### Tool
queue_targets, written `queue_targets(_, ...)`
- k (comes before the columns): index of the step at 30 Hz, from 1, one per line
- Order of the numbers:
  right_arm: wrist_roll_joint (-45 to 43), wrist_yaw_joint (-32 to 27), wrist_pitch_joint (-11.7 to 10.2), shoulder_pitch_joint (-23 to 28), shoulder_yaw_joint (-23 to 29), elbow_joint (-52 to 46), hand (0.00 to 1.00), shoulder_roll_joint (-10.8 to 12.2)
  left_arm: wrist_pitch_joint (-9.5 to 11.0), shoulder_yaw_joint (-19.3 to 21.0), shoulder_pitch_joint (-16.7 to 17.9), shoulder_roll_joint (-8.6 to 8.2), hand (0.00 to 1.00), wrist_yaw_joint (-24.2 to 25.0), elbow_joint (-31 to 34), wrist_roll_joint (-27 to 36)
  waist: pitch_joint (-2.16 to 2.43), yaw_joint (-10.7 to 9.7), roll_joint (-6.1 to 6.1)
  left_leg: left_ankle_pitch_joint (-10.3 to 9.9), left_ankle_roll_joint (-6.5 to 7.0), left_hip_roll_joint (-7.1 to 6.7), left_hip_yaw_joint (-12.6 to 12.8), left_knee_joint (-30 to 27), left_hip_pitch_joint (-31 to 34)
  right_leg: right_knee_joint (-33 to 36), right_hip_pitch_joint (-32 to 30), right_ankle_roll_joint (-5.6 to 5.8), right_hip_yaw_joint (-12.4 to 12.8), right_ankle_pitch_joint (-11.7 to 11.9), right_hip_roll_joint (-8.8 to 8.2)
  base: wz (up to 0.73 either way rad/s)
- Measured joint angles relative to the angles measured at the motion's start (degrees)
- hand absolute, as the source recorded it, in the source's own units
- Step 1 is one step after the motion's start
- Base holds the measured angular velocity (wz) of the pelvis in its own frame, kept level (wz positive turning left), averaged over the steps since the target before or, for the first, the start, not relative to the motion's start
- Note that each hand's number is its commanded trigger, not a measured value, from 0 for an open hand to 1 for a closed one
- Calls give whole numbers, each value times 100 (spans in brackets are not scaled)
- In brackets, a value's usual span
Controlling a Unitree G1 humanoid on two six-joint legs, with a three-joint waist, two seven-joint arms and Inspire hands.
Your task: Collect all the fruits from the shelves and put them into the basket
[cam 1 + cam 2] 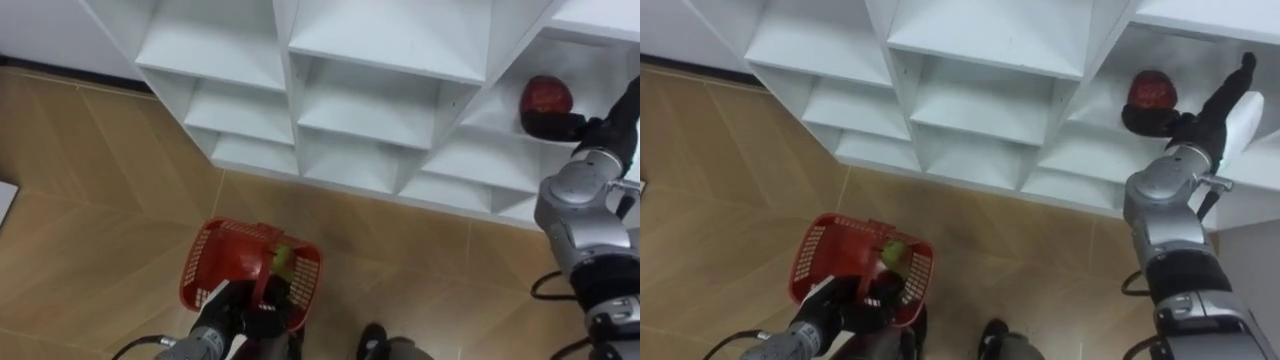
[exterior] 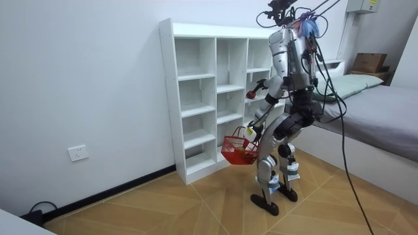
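Note:
I stand facing the white shelf unit [image 1: 370, 110], seen from the side in the room view [image 2: 196, 98]. My right hand [image 1: 563, 126] is raised in front of a right-hand compartment, its fingers open just below and behind a dark red fruit [image 1: 545, 97]. In the room view the red fruit [image 2: 250, 93] rests on a shelf at chest height. Low at my left, my left hand [image 1: 235, 310] is shut on the handle of a red mesh basket [image 1: 200, 262]. A small green fruit [image 1: 283, 262] lies inside it.
The other shelf compartments in view look bare. Wood floor runs in front of the shelves. A bed [image 2: 379, 98] stands behind me at the room view's right, with a cardboard box [image 2: 369, 62] beyond it. A wall socket [image 2: 78, 153] sits low on the wall.

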State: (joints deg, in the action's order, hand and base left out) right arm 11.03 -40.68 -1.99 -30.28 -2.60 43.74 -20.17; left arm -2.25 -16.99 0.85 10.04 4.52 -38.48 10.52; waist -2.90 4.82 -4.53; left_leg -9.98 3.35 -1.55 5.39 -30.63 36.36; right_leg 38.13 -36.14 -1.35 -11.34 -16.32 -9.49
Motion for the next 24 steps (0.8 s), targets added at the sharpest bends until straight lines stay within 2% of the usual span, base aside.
queue_targets(12, -1, -34, -45, -5, -82, 73, 0, -4, 53, -32, -23, 21, 100, 0, 63, 6, 6, 36, 35, 5, -42, 74, 4, -62, 242, -50, -214, -49, -16, 46, 81, 0)
queue_targets(14, 14, -25, -45, -5, -139, 95, 0, -5, 58, -132, -23, 78, 100, -5, 151, 8, 9, 47, 44, 5, -43, 77, 33, -52, 315, -31, -315, -50, 12, 46, 80, -2)
queue_targets(24, 151, 384, -44, -9, -308, 144, 0, -41, 67, -305, -8, 101, 100, -8, 310, 14, 9, 96, 52, -1, -51, 85, 70, -16, 379, -26, -412, -54, 37, 48, 82, -1)
